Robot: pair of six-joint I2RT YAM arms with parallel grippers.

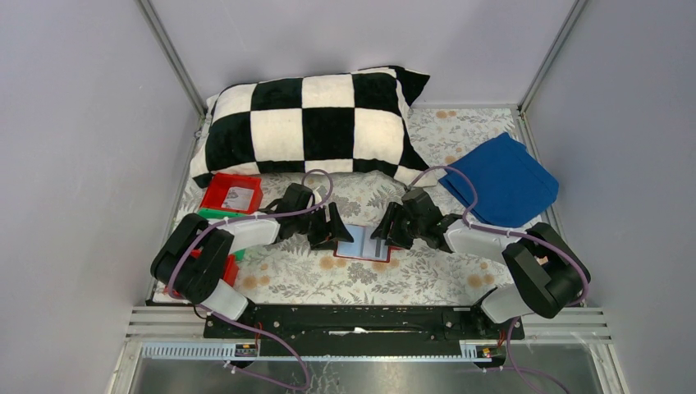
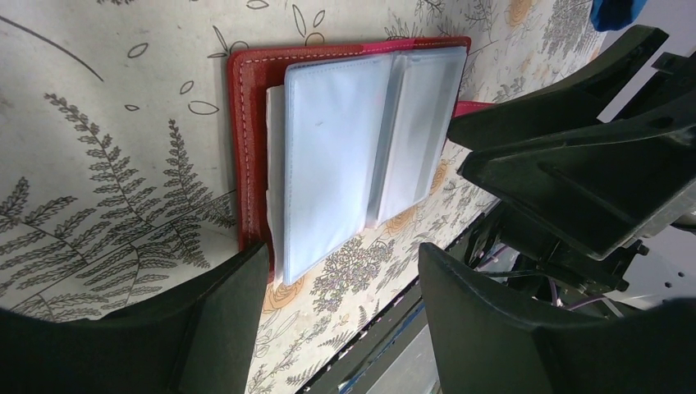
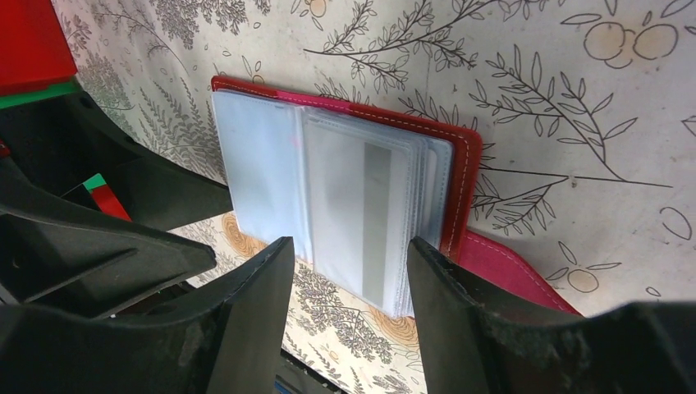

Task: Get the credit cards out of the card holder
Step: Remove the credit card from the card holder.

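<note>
The red card holder (image 1: 364,245) lies open on the floral cloth between my two grippers, its pale blue-grey sleeves up. It shows in the left wrist view (image 2: 250,123) and the right wrist view (image 3: 464,164). A pale grey card (image 3: 365,222) with a darker stripe sits in the top right sleeve; other cards are hidden. My left gripper (image 1: 341,232) is open at the holder's left edge, also in its wrist view (image 2: 341,316). My right gripper (image 1: 384,232) is open at the right edge, its jaws straddling the sleeve stack (image 3: 349,308).
A black-and-white checked pillow (image 1: 312,123) lies at the back. A folded blue cloth (image 1: 501,180) is at back right. A red tray (image 1: 232,194) on a green tray stands at the left, behind my left arm.
</note>
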